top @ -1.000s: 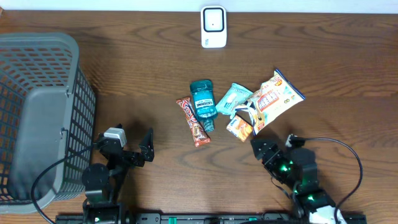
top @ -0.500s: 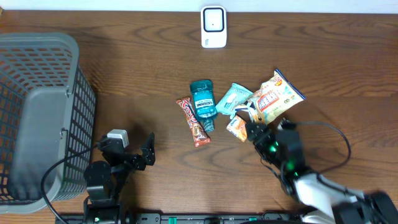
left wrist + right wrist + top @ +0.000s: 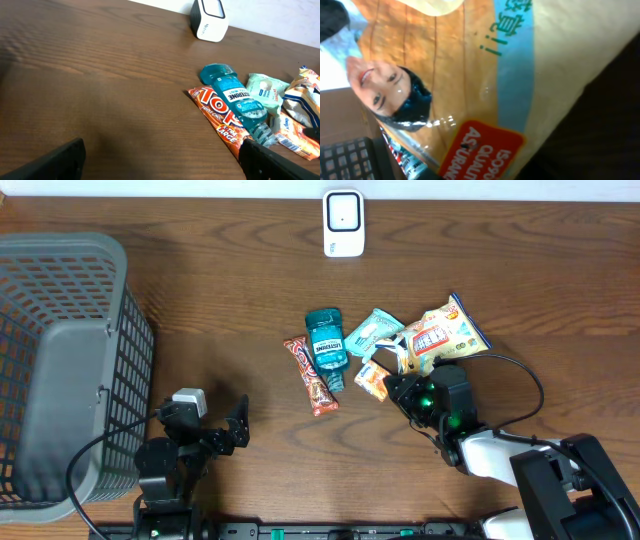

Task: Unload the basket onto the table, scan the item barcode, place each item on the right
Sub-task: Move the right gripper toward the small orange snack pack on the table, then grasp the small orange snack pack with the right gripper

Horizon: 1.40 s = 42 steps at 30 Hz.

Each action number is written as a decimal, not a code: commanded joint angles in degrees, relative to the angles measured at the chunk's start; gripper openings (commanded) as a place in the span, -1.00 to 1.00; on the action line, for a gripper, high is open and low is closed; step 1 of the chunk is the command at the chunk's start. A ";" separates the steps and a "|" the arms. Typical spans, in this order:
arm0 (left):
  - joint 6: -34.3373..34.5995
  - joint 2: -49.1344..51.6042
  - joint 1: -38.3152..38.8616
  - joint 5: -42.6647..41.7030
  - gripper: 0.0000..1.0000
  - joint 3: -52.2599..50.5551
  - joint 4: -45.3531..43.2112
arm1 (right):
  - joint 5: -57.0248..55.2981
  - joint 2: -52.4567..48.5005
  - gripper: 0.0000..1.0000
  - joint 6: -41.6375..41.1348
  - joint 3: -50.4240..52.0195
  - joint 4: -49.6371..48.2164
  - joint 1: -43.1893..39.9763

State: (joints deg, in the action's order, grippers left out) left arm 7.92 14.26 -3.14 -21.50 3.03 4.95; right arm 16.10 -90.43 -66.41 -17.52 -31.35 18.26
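Here, snack bag [image 3: 445, 335] long axis diagonal, near-left to far-right.

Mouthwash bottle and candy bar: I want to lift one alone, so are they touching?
Touching. The left wrist view shows the mouthwash bottle lying over the candy bar, overlapping its wrapper edge with no gap.

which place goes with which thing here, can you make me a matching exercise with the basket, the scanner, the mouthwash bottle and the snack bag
Things:
1. grey basket
2. white scanner
3. teal mouthwash bottle
4. snack bag

Places:
A. far edge of the table, near the middle
B. left side of the table
C. right end of the cluster of items
D. lying against the red candy bar

Pairs: 1-B, 2-A, 3-D, 4-C
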 commanded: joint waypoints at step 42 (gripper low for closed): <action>0.52 0.22 0.22 -0.04 0.96 -0.92 1.81 | 69.37 23.58 -0.97 -29.77 1.90 12.52 -14.58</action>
State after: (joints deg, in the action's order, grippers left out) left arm 7.90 14.26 -3.14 -21.50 3.03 4.95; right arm 79.57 -67.24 -90.87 -15.66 -21.19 3.51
